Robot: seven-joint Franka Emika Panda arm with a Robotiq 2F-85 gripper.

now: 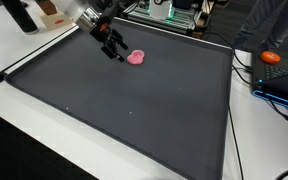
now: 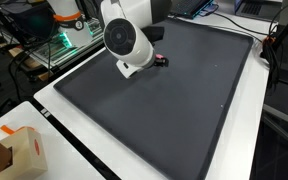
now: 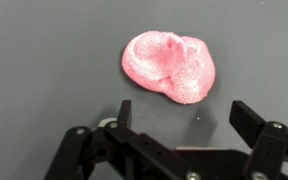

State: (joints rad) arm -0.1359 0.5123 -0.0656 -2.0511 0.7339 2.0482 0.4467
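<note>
1. End effector. The gripper [image 3: 182,110] stands open, its two black fingers [image 3: 125,112] spread wide with nothing between them. In the wrist view the fingers enter from 6 o'clock and point toward 12 o'clock. Both fingertips are clear of the lump; neither touches it.

2. Nearest thing. A pink lump [image 3: 169,65], soft-looking, glittery and uneven in outline, lies flat on the black mat [image 3: 44,60]. In the wrist view it sits at 12 o'clock from the gripper, just beyond the fingertips and roughly in line with the gap between them.

3. Exterior check. In an exterior view the gripper [image 1: 119,55] hangs low over the mat [image 1: 134,110], tilted, with the pink lump [image 1: 136,58] just beside it at 3 o'clock. The lump lies in the far part of the mat, toward 12 o'clock, near the far edge. From the opposite side, the white arm [image 2: 129,40] covers most of the gripper, and only a pink patch of the lump shows just beside the gripper there.

4. Surroundings. The mat [image 2: 164,110] covers most of a white table [image 1: 14,120]. A cardboard box [image 2: 19,150] stands on the table at 10 o'clock, off the mat. An orange object [image 1: 272,57] rests at 3 o'clock, beyond the mat's edge, well apart from the lump.
</note>
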